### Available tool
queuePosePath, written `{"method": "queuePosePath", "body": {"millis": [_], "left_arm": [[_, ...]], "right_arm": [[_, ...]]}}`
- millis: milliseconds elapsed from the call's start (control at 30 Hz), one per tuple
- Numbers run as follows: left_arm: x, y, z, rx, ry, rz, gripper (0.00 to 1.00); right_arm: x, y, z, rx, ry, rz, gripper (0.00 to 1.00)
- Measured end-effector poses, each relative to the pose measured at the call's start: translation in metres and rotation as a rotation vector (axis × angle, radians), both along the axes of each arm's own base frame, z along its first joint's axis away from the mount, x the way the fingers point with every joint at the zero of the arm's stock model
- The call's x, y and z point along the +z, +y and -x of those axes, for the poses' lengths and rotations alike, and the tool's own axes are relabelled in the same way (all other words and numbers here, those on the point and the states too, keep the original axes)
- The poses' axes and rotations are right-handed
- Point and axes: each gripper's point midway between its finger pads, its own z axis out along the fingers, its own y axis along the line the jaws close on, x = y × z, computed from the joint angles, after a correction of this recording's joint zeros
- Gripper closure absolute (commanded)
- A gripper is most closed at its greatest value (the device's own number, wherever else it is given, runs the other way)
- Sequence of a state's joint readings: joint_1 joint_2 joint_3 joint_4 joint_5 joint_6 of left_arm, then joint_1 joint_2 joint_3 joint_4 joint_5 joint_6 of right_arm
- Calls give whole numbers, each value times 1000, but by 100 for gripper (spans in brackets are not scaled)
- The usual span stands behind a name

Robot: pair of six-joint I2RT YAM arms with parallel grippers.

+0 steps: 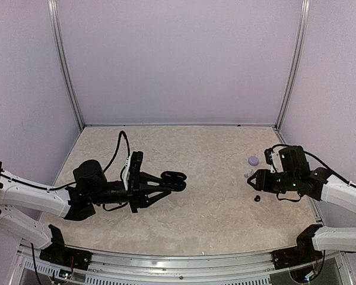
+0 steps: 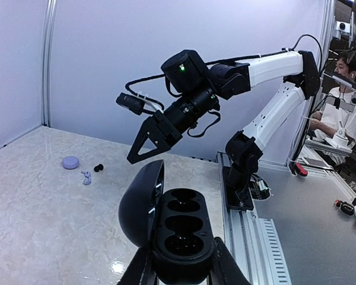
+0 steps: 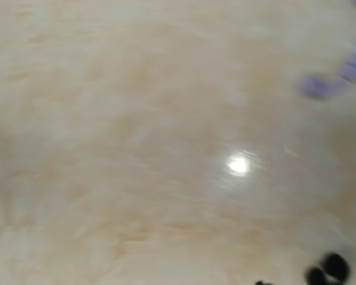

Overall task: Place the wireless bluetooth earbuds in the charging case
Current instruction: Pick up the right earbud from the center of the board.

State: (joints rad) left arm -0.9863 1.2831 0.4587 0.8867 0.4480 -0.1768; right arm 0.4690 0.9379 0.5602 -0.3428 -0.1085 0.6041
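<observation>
My left gripper [image 1: 169, 185] [image 2: 183, 261] is shut on a black oval charging case [image 1: 173, 177] [image 2: 181, 228], held above the table left of centre. Its lid stands open and its wells look empty. My right gripper [image 1: 251, 180] [image 2: 132, 159] hovers at the table's right side with its fingers apart; I cannot tell if anything is between them. A black earbud [image 1: 257, 198] [image 2: 98, 168] [image 3: 329, 270] lies just in front of it. A lavender earbud [image 1: 248, 174] [image 2: 86, 177] [image 3: 317, 87] lies beside it. The right wrist view is blurred and shows no fingers.
A small closed lavender case [image 1: 253, 160] [image 2: 70, 162] sits near the right wall behind the earbuds. Pale walls and metal posts [image 1: 291, 71] enclose the table. The metal rail [image 1: 184, 264] runs along the near edge.
</observation>
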Motion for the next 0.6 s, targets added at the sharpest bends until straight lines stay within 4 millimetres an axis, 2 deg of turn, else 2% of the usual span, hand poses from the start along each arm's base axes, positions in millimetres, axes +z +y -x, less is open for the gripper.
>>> {"method": "queuePosePath", "body": {"millis": [300, 600], "left_arm": [[5, 0, -3, -5, 0, 33, 96], [4, 1, -6, -4, 11, 47, 96]], "right_arm": [[-35, -41, 7, -284, 112, 42, 65], [-70, -52, 8, -346, 215, 134, 76]]}}
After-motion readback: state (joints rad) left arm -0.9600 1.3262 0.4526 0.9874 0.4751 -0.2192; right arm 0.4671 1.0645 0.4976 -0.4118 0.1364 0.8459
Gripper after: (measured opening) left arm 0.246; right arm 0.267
